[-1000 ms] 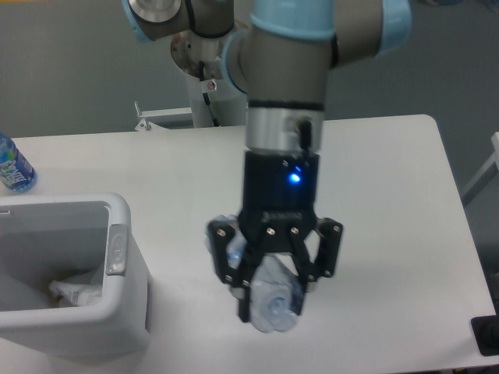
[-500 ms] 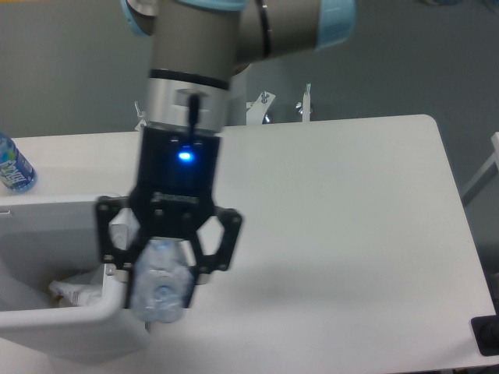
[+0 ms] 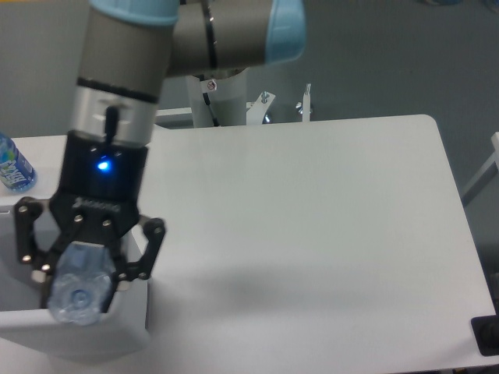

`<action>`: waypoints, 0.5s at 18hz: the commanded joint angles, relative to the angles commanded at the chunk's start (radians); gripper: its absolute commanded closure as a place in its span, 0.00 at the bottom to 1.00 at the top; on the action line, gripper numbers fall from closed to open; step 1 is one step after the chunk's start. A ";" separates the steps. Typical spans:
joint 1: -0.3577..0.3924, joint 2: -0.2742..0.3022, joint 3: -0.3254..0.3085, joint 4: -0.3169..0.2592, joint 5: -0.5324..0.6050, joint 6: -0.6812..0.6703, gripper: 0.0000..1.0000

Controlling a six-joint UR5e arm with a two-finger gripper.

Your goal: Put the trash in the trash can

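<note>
Jaws (image 3: 78,292) clamped on clear crinkled bottle (image 3: 76,294), bottom end facing camera, held above white bin (image 3: 129,327) at table's (image 3: 312,218) eight o'clock. Labelled blue bottle (image 3: 12,165) at ten o'clock.

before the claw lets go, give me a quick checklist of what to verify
1. Clear crinkled bottle held in the claw: ok, fingers closed on it.
2. Claw over the trash can: ok, it hangs over the bin's near right part, as far as this view shows.
3. Bottle clear of the rim: cannot tell, arm hides most of the bin.
4. Room inside the bin: cannot tell, interior hidden.
5. Labelled blue bottle out of the way: ok, it stands at the table's far left edge.
</note>
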 joint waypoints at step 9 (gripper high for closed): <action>-0.006 0.000 0.009 0.002 -0.002 0.072 0.00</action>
